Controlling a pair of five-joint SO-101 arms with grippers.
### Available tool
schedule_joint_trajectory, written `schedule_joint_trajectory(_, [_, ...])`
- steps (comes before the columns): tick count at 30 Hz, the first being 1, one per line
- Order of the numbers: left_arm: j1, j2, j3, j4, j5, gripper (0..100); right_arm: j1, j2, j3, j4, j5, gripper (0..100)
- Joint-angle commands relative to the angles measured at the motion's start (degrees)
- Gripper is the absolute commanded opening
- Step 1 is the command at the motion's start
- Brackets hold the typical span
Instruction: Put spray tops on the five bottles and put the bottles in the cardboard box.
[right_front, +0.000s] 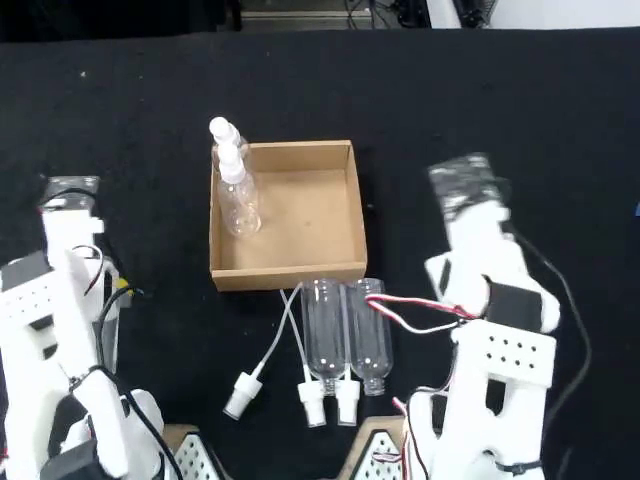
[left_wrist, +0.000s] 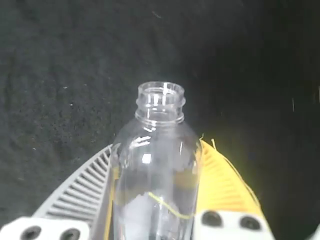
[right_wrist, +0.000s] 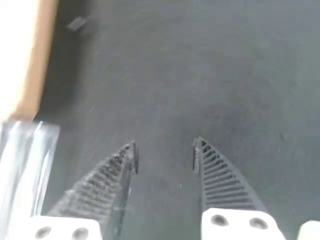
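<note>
Black cloth covers the table. High view: the box (right_front: 290, 272) holds what look like two capped bottles (right_front: 238, 195) against one wall. Two bare bottles (right_front: 324, 330) lie just outside it, with three tops (right_front: 313, 400) loose by their necks.

Left wrist view: your left claw (left_wrist: 157, 146) pinches a clear bottle (left_wrist: 156, 170) with an open neck. Hold it steady.

Right wrist view: your right claw (right_wrist: 165, 150) is spread over cloth beside the box. Take a top by its head and thread the tube in straight.

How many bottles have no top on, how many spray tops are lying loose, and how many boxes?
Bottles with no top: 3
Loose spray tops: 3
Cardboard box: 1
Total: 7
</note>
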Motion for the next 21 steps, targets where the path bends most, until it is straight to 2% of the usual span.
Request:
schedule_joint_trajectory(1, [1.01, -3.78, 1.54, -5.45, 12.92, 4, -7.03, -1.71, -7.87, 10.11, 10.73, 17.3])
schedule_joint_trajectory(5, [0.75, -5.71, 1.80, -5.63, 18.81, 4, -18.02, -1.27, -12.18, 18.81, 15.21, 17.3])
schedule_joint_trajectory(11, [0.75, -7.82, 1.80, -5.63, 19.96, 4, -42.90, -1.27, -11.47, 26.29, 14.86, 17.3])
schedule_joint_trajectory(15, [0.75, -7.47, 1.89, -5.63, 20.04, 4, -54.86, -1.27, -6.99, 22.07, 9.58, 17.3])
schedule_joint_trajectory(21, [0.75, -8.09, 3.82, -9.14, 20.13, 4, -64.26, -1.27, 0.13, 12.22, 4.84, 17.4])
